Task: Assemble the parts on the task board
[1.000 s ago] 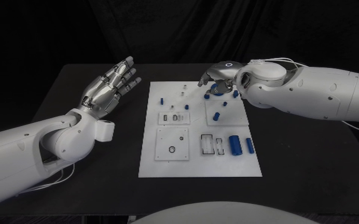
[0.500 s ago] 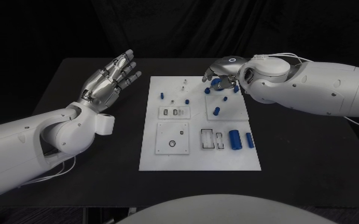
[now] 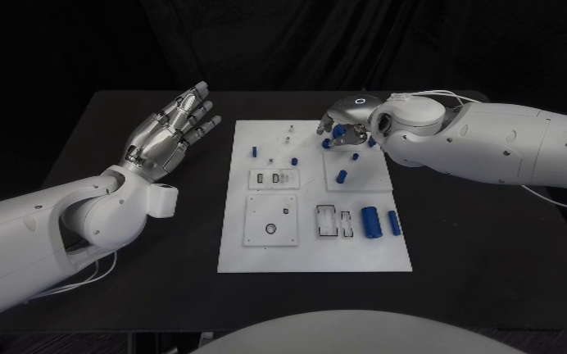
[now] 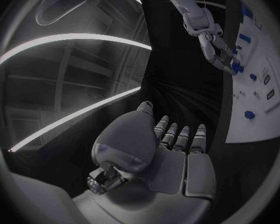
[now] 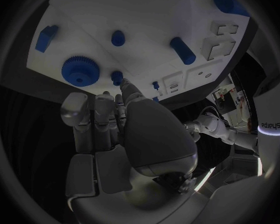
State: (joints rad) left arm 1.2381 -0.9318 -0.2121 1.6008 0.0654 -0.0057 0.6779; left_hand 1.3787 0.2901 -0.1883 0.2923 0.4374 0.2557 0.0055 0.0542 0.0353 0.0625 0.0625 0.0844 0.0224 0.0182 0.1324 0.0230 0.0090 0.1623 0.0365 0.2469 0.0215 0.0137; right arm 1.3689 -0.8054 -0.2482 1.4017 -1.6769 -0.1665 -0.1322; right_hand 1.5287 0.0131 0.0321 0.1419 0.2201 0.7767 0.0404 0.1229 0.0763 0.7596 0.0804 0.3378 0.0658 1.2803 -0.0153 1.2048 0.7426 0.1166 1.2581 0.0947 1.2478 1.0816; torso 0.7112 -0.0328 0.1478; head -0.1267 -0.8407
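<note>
The white task board lies mid-table, and also shows in the left wrist view. My right hand hovers over its far right corner, fingers bent down among blue parts. In the right wrist view its thumb tip is at a small blue peg beside a blue gear; the fingertips are still apart from the peg. My left hand is raised left of the board, palm flat, fingers spread, holding nothing.
More blue parts lie on the board: a peg at the far left, one mid-right, a large cylinder and a slimmer one near the right edge. Slotted plates sit in the middle.
My right hand has shifted a little over the far right corner and sunk closer to the blue parts. My left hand has stayed raised and spread.
</note>
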